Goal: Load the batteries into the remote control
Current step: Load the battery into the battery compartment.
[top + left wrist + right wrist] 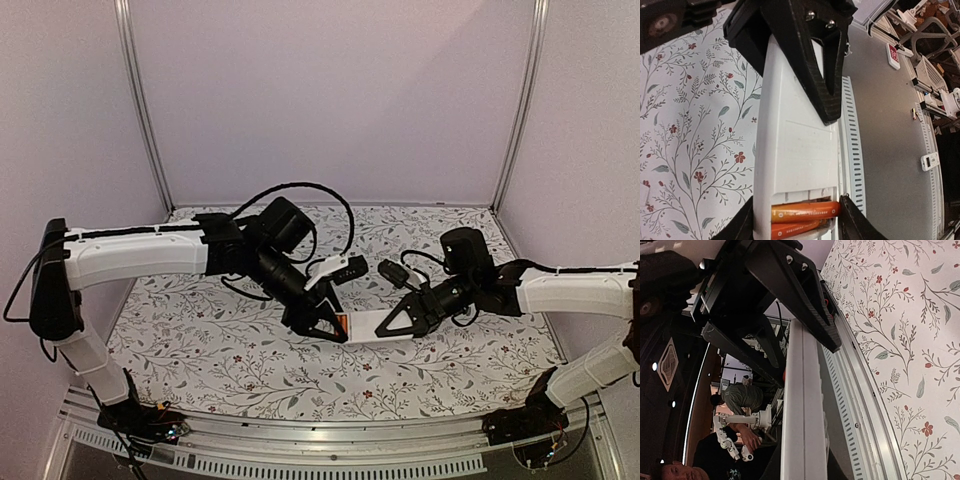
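The white remote control (pixel 365 326) hangs above the table, held at both ends. My left gripper (pixel 328 328) is shut on the end with the battery bay. My right gripper (pixel 397 322) is shut on the other end. In the left wrist view the plain white back (pixel 797 145) faces the camera. Two orange-red batteries (pixel 804 211) lie side by side in the open end of the bay between my left gripper's (pixel 796 226) fingers. The white cover (pixel 807 152) lies over the rest of the back. The right wrist view shows the remote (pixel 802 415) edge-on in my right gripper (pixel 802 472).
A floral cloth (pixel 220 350) covers the table. A slotted metal rail (pixel 330 440) runs along the near edge. Metal frame posts (pixel 143 110) and pale walls stand at the back and sides. Cables (pixel 330 195) loop over the left arm.
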Tool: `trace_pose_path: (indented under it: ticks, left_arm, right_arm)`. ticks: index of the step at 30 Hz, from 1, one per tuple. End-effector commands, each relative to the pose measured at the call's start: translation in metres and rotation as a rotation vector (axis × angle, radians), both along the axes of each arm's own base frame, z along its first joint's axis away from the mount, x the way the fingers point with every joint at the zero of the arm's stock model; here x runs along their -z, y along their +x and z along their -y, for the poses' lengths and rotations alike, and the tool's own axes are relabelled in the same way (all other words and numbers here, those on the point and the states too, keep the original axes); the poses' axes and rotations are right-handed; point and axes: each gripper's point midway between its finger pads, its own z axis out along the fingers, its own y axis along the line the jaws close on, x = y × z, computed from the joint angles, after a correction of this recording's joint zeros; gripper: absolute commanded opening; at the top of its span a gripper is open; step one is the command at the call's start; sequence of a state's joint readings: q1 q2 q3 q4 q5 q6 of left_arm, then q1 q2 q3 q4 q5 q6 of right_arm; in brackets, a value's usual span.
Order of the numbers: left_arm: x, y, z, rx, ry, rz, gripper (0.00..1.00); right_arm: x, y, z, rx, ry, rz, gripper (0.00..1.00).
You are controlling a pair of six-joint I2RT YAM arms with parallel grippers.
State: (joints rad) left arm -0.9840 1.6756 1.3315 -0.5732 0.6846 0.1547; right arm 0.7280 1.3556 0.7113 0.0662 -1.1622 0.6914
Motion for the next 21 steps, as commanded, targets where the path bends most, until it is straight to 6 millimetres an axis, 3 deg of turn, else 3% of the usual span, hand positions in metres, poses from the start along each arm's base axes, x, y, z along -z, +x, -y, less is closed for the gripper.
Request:
trace_pose_path:
  ticks: [1,8,21]
  left_arm:
    - [0.007,0.001,0.005,-0.015,0.02,-0.081,0.2]
    - [0.005,0.002,0.013,-0.049,0.036,-0.122,0.16]
    - [0.04,0.011,0.01,-0.12,0.182,-0.133,0.21]
  right_arm:
    - [-0.037,-0.006,-0.003,-0.037,0.125,0.146,0.0]
    - [-0.048,-0.006,-0.002,-0.032,0.148,0.176,0.0]
    - [-0.068,-0.009,0.0,-0.034,0.187,0.203,0.0]
